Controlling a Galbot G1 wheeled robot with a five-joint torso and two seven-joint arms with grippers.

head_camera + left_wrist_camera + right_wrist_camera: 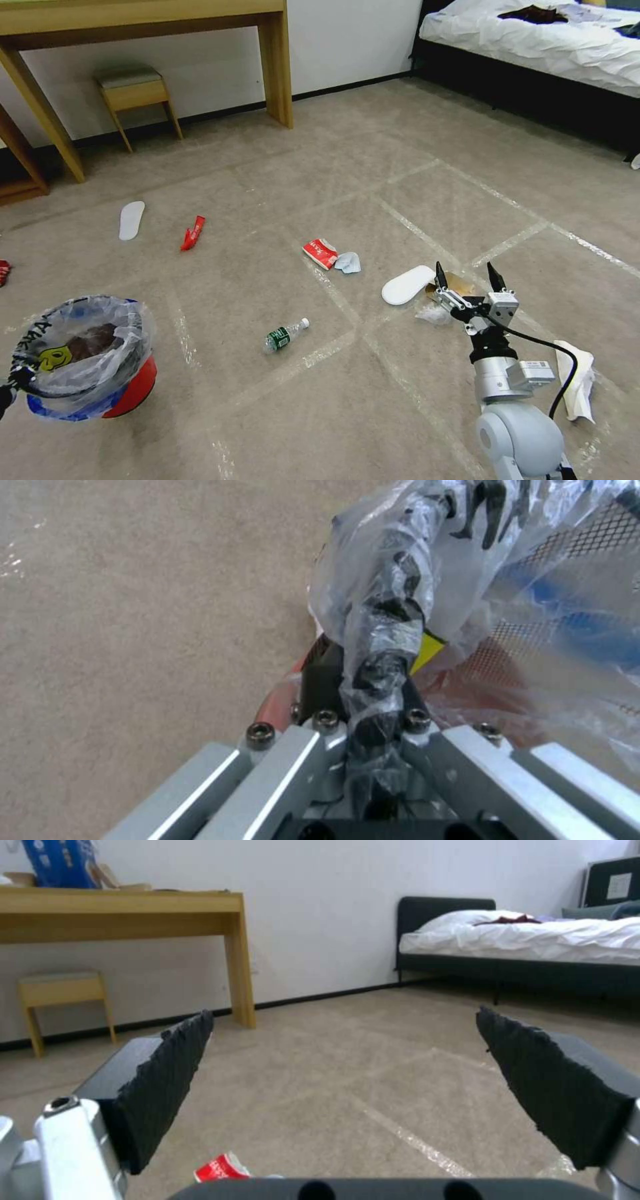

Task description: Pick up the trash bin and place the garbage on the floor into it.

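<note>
Hovering wide-open above the carpet, right claw has the white slipper just leftward, long axis crosswise; left claw, far left, grips the trash bin by its bagged rim.

Even, soft indoor light is filling the room, throwing only faint shadows under the desk at eleven o'clock. The head view is bending straight lines toward its edges. Glare is glinting off the trash bin liner. The right wrist view is looking slightly soft.
</note>
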